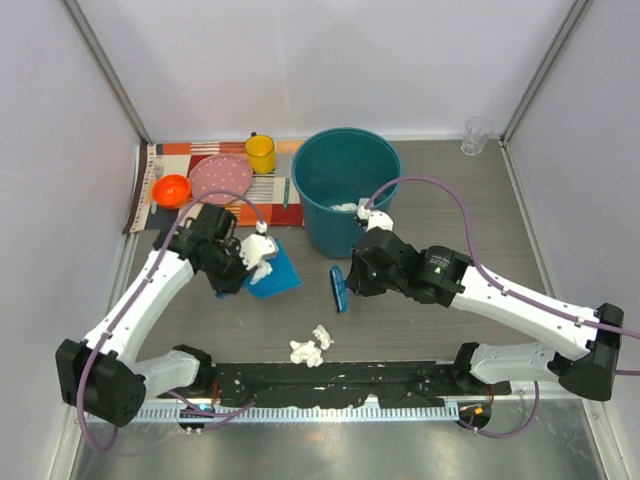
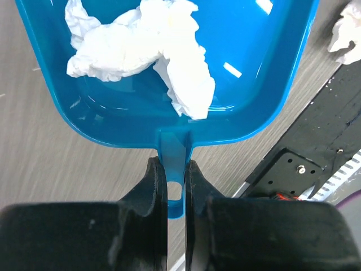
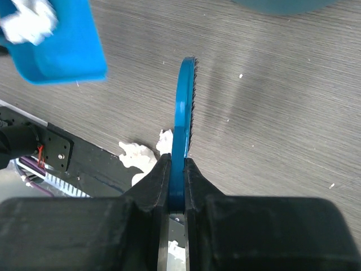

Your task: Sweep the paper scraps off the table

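Observation:
My left gripper (image 1: 243, 268) is shut on the handle of a blue dustpan (image 1: 274, 272), held above the table (image 1: 440, 330). In the left wrist view the dustpan (image 2: 254, 84) holds a crumpled white paper wad (image 2: 141, 45), with my left gripper (image 2: 176, 169) clamped on its handle. My right gripper (image 1: 352, 283) is shut on a blue brush (image 1: 340, 289), its bristles edge-on in the right wrist view (image 3: 185, 101). Loose paper scraps (image 1: 311, 346) lie near the front edge; they show under the brush (image 3: 138, 155) too. More paper lies inside the teal bucket (image 1: 320, 205).
A striped placemat (image 1: 160, 152) at the back left carries an orange bowl (image 1: 172, 190), a pink plate (image 1: 220, 178) and a yellow cup (image 1: 261, 153). A clear glass (image 1: 476, 135) stands at the back right. A black rail (image 1: 330, 380) runs along the front edge.

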